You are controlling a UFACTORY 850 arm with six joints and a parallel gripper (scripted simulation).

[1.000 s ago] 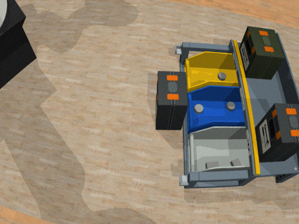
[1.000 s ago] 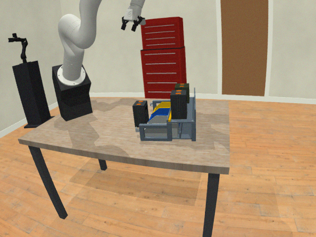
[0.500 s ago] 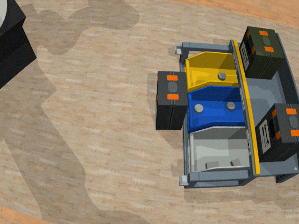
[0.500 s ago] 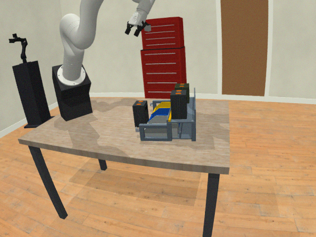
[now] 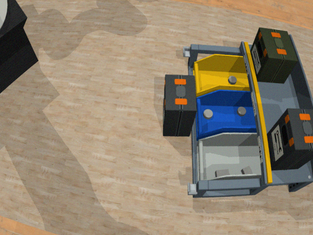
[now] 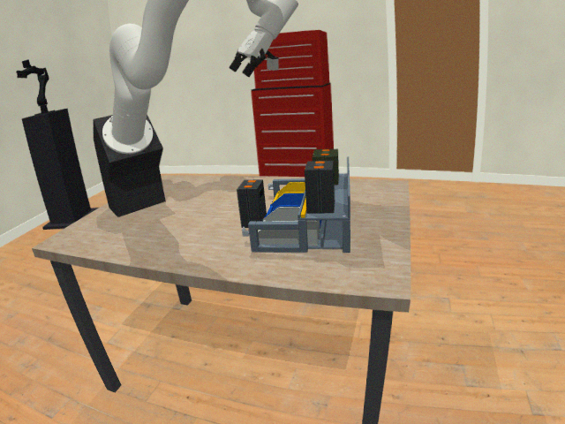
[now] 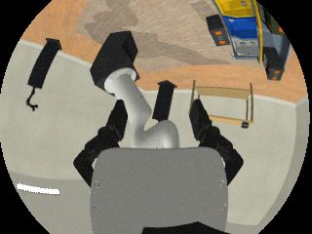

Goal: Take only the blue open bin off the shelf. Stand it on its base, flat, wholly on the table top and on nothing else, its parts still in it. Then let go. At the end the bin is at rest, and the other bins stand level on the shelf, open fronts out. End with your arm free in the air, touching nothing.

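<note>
Hanging wide open and empty, the gripper [image 6: 244,64] [image 7: 158,106] is needing to dodge the black case [image 5: 179,106] [image 6: 251,202] [image 7: 217,30] before reaching the blue bin [image 5: 222,124] [image 6: 289,200] [image 7: 241,28].

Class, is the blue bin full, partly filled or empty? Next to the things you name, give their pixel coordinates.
Partly filled: the blue bin [image 5: 225,122] [image 6: 290,200] [image 7: 242,28] holds two grey round parts, with bare floor around them.

This looks like a workshop or robot lab: a tall red metal drawer cabinet [image 6: 291,130] stands at twelve o'clock, a black pedestal [image 6: 131,182] carrying a white jointed robot arm [image 6: 153,49] [image 7: 132,99] at ten, and parts bins fill a grey metal shelf [image 5: 219,48] [image 6: 278,249].
</note>
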